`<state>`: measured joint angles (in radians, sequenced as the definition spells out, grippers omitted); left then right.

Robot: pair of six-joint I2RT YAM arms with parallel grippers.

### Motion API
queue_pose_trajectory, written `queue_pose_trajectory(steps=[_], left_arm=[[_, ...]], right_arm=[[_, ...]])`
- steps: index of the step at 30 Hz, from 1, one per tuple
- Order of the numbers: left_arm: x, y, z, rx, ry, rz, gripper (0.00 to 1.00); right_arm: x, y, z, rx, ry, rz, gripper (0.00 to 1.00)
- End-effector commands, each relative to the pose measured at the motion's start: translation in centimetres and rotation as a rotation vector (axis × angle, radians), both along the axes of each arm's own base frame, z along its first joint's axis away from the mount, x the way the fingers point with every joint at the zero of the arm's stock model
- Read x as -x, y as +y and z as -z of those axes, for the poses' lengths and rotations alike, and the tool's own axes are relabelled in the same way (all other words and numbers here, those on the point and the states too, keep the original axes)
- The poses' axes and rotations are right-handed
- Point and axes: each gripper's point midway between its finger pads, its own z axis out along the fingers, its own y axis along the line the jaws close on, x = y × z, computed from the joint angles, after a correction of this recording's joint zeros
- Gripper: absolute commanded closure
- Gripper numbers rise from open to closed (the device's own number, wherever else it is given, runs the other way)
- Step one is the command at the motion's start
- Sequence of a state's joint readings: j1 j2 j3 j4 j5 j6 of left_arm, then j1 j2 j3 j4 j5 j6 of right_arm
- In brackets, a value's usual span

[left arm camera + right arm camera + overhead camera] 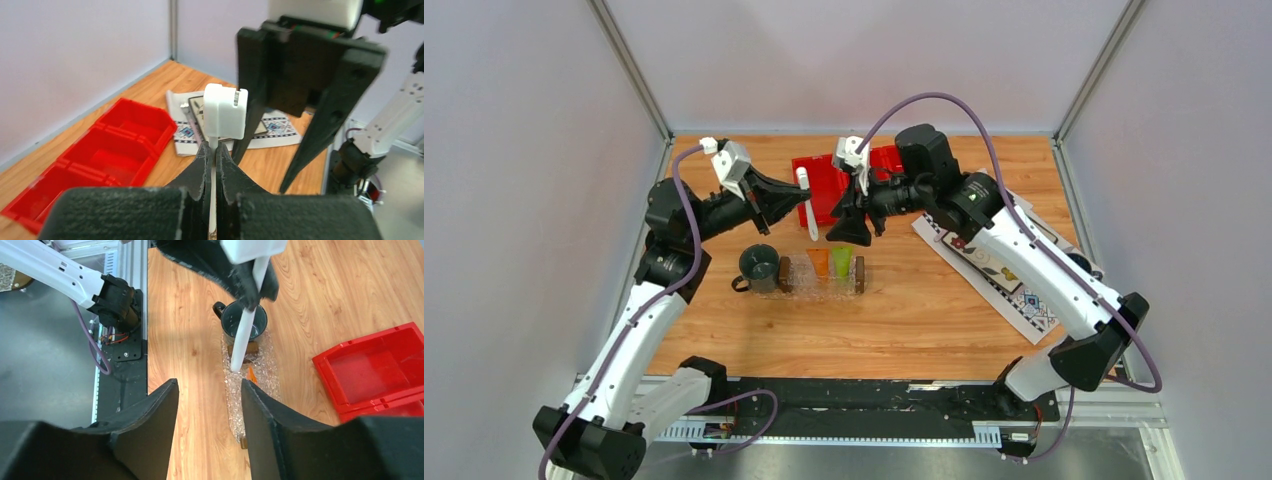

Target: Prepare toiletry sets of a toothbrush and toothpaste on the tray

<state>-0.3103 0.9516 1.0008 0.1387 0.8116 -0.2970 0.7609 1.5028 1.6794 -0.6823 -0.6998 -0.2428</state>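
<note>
My left gripper (796, 205) is shut on the thin handle of the white toothbrush (806, 205), which it holds in the air above the table's far middle. In the left wrist view the handle (214, 148) runs between the closed jaws. My right gripper (850, 232) hovers just to the right, open with nothing between its fingers (209, 387); the toothbrush (245, 335) hangs in front of it. Below lies the clear tray (796, 272) with brown end blocks, holding an orange toothpaste tube (819, 262) and a lime green one (842, 262).
A dark mug (759, 267) stands at the tray's left end. The red three-compartment bin (829, 178) sits at the back, behind both grippers. A patterned white cloth (1004, 268) lies at the right under the right arm.
</note>
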Motion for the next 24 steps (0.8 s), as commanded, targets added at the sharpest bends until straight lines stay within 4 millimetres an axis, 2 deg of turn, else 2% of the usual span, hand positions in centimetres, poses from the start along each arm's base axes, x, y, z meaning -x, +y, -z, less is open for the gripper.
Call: queue_pose_trajectory(steps=[1,3,4,6,7,9,10,12,13,15,16,18,19,24], left_arm=[[-1.2,2.1,0.7,-0.026,-0.075,-0.116,1.0],[-1.5,2.8,1.3,-0.05,-0.099,-0.151,1.0],[-1.7,3.1,2.6,-0.066,-0.082,-0.165,1.0],[-1.9,3.7,3.2,-0.08,-0.097,-0.193,1.0],[-2.2,4.0,4.3,-0.088,-0.085,-0.212,1.0],[-2.5,4.6,4.6,-0.091,-0.112,-0.248,1.0],[-2.8,4.8,5.8,-0.099,-0.101,-0.262,1.0],[-3.1,5.4,5.9,-0.088,-0.129,-0.291,1.0],[-3.2,5.5,6.9,-0.089,-0.119,-0.298,1.0],[-3.4,5.7,7.2,-0.078,-0.129,-0.309,1.0],[-3.5,5.8,8.4,-0.082,-0.114,-0.311,1.0],[-3.7,6.0,8.8,-0.07,-0.127,-0.318,1.0],[-3.8,6.1,9.9,-0.074,-0.113,-0.322,1.0],[-4.3,6.7,11.7,-0.05,-0.118,-0.351,1.0]], right_arm=[[-0.2,-2.0,-1.9,-0.019,-0.106,0.049,0.46],[-0.5,-2.5,-1.5,-0.01,-0.105,0.066,0.45],[-1.1,-3.1,-1.3,-0.004,-0.103,0.086,0.45],[-1.4,-3.7,-1.0,0.001,-0.104,0.101,0.44],[-1.9,-4.3,-0.9,0.004,-0.112,0.119,0.44],[-2.9,-5.2,-0.3,0.02,-0.112,0.153,0.44],[-3.2,-5.4,0.0,0.024,-0.11,0.16,0.44],[-4.0,-6.0,0.9,0.039,-0.091,0.18,0.44],[-4.2,-6.2,1.2,0.043,-0.085,0.186,0.45],[-4.5,-6.8,2.1,0.054,-0.073,0.199,0.45],[-4.7,-6.9,2.2,0.052,-0.076,0.203,0.45],[-5.0,-7.5,2.5,0.057,-0.085,0.218,0.44],[-5.2,-7.8,2.9,0.063,-0.08,0.225,0.44],[-6.2,-8.6,3.5,0.06,-0.066,0.255,0.43]])
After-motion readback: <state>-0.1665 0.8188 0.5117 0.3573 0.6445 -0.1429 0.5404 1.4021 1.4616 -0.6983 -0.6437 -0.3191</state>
